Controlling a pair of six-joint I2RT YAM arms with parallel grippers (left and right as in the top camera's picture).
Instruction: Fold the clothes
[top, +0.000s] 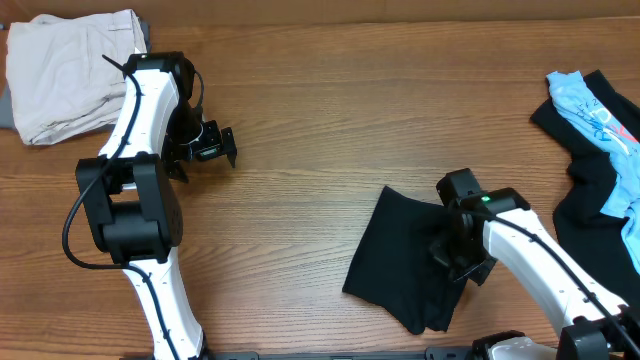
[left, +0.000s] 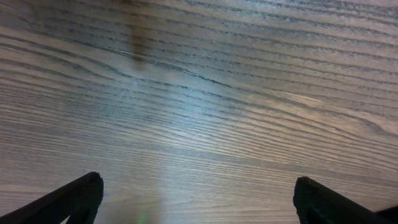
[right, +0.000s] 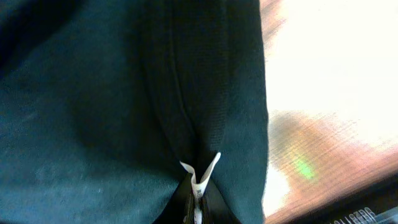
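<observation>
One arm is doing the work: right gripper (top: 455, 250) is clenching the black garment (top: 400, 255) at its right hem, by the white label (right: 202, 174), near the table's (top: 330, 90) front edge. Fabric is spreading leftward from the jaws, long axis front-to-back. Left gripper (top: 215, 148) is hanging wide open, well apart.

The table (top: 320, 110) was wooden and brown, with a pronounced grain running side to side across the overhead view. A paler strip (top: 400, 8) lay along its far edge and a dark strip (top: 330, 354) along the near edge. Close up, the surface showed a soft sheen and one blurred dark patch (left: 139, 38).
</observation>
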